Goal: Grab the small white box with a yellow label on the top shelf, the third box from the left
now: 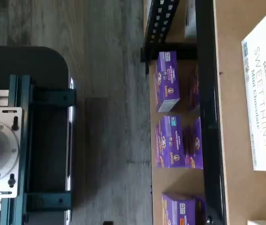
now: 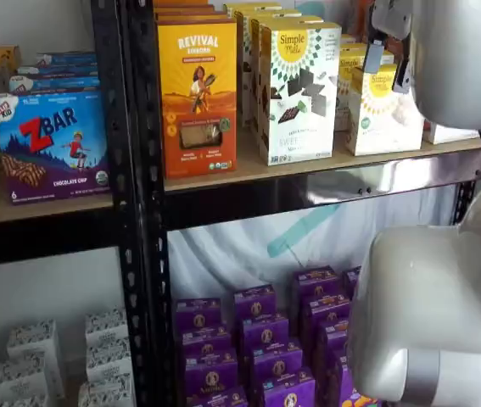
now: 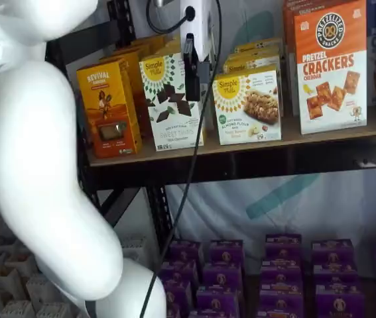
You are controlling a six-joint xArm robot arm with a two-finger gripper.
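The small white box (image 2: 384, 114) (image 3: 247, 106), with a round yellow logo, stands upright on the top shelf (image 2: 376, 180) (image 3: 254, 159), right of a taller white carton. My gripper (image 2: 390, 68) (image 3: 198, 76) hangs in front of this shelf at the height of the box tops. In a shelf view, its black fingers (image 2: 375, 55) stand apart and the box's yellow logo shows in the gap. It is open, holds nothing and is apart from the box. The wrist view shows the shelf board (image 1: 236, 140) but not the fingers.
An orange Revival carton (image 2: 196, 93) and the tall white Sweet Thins carton (image 2: 298, 89) (image 1: 264, 93) stand left of the box, a pretzel cracker carton (image 3: 330, 66) right of it. Purple boxes (image 3: 280, 265) (image 1: 168, 82) fill the lower shelf. My white arm (image 3: 35, 152) crosses the foreground.
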